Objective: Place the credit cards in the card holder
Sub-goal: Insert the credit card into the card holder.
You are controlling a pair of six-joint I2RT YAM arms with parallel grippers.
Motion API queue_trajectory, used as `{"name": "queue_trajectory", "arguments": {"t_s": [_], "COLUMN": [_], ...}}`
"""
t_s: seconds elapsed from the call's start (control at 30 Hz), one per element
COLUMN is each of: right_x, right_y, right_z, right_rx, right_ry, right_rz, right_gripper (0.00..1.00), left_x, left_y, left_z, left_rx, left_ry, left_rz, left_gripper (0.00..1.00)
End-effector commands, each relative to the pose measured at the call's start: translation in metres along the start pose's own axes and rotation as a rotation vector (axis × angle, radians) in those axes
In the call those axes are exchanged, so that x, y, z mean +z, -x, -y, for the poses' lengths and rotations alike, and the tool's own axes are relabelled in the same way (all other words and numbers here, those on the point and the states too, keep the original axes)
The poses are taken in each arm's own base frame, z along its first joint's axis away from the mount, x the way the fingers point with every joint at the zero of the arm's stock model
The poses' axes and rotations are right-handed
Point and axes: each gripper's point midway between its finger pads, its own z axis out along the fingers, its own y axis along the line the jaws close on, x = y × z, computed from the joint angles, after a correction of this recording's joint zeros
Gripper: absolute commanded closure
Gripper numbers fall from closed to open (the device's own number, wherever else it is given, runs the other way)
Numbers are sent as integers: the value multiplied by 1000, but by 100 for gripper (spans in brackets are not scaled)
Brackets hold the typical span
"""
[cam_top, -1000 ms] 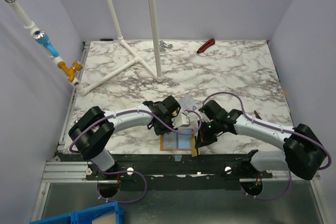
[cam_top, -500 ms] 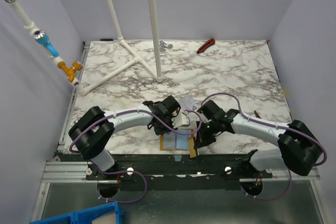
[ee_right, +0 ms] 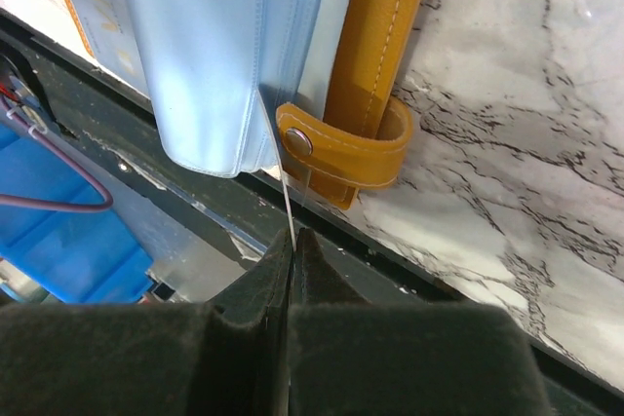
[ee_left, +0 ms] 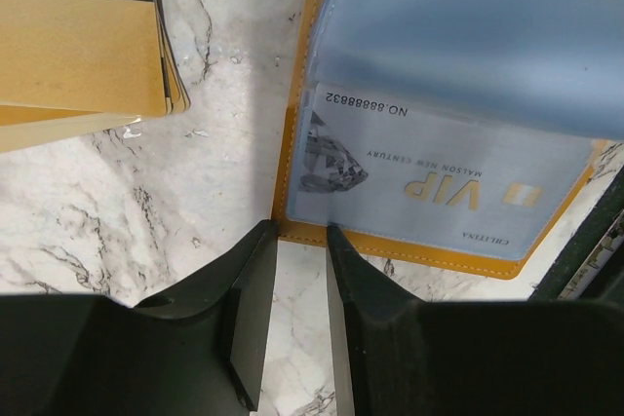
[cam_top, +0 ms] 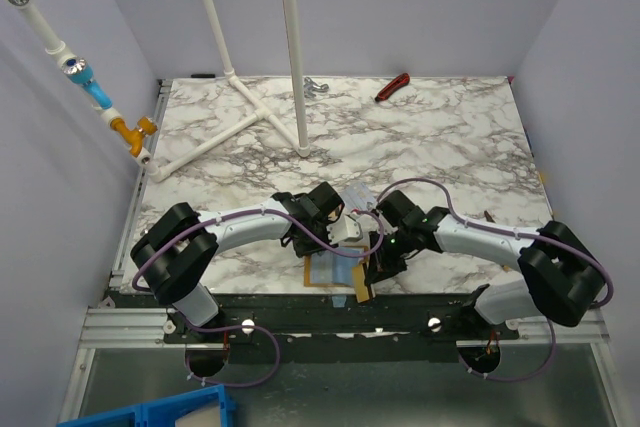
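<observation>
The card holder (cam_top: 328,273) lies open near the table's front edge, tan leather (ee_left: 409,246) with pale blue sleeves (ee_right: 195,56). A pale grey-blue credit card (ee_left: 439,177) marked VIP sits in a sleeve. A gold-tan credit card (ee_left: 78,60) with a dark stripe shows beside the holder, on the marble. My left gripper (cam_top: 345,237) (ee_left: 300,233) is open a little, its tips at the holder's tan edge with only marble between them. My right gripper (cam_top: 378,265) (ee_right: 294,236) is shut on a thin clear sleeve seen edge-on, by the snap strap (ee_right: 341,148).
The holder's strap (cam_top: 361,288) overhangs the black front rail (cam_top: 280,309). A white pipe stand (cam_top: 292,57) rises at the back left, with a red-handled tool (cam_top: 393,86) and a small metal piece (cam_top: 318,85) at the far edge. A blue bin (cam_top: 150,413) sits below the table.
The right arm has swung a little to the left, carrying its gripper and the holder's strap end leftward. The left arm has stayed still.
</observation>
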Motion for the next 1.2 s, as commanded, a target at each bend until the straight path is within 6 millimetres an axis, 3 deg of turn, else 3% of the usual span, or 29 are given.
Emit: {"name": "queue_trajectory", "arguments": {"t_s": [0.0,0.23,0.63,0.83,1.03,1.17], "right_x": [7,-1,-8,-16,-19,-16], "right_y": [8,20,22,26,26,33], "right_z": [-6,-24,-30,-29,-32,-41], "right_rx": [-32,-75,-90,-107,-110,-113], "right_ry": [27,80,95,47,55,98], "right_rz": [7,44,60,74,83,98], "right_gripper": [99,99,99,99,99,99], "left_x": [1,-1,-7,-20,-50,-63], "left_y": [0,-1,2,4,-1,3], "left_z": [-3,-2,-3,-9,-28,-30], "left_rx": [22,28,31,25,-9,-8], "left_ry": [17,16,21,24,36,31], "left_rz": [0,-1,8,23,58,97], "left_gripper": [72,72,72,73,72,71]}}
